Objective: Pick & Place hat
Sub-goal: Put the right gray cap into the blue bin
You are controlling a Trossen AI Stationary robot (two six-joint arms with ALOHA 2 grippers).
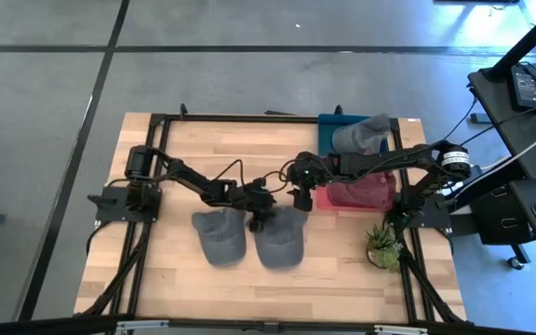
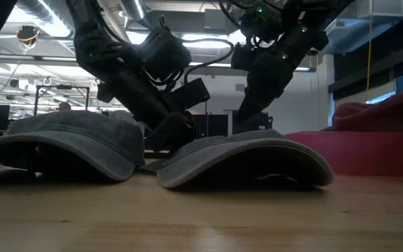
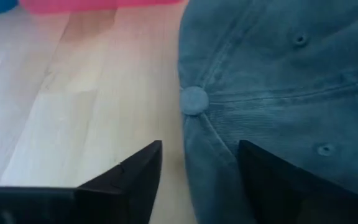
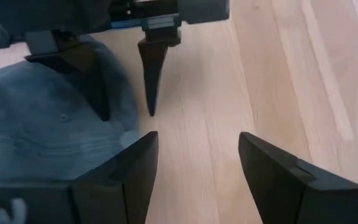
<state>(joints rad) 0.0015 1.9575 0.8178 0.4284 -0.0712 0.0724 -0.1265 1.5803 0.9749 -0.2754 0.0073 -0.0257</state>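
Two grey hats sit side by side on the wooden surface (image 1: 175, 270): the left hat (image 1: 220, 235) and the right hat (image 1: 280, 238), almost touching. The left gripper (image 1: 261, 221) is down at the right hat's rear edge, jaws released, one finger (image 3: 278, 180) over the fabric, the other (image 3: 132, 177) on bare wood beside it. The right gripper (image 1: 301, 200) hangs just behind that hat, jaws spread too. A red bin (image 1: 361, 193) lies further right of it.

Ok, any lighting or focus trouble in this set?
Low view: backlit by bright ceiling lights, so both arms are near silhouettes, the table foreground soft. Left wrist view: the left gripper fingers dark but crisp-edged, hat fabric sharp too. High view: evenly lit.
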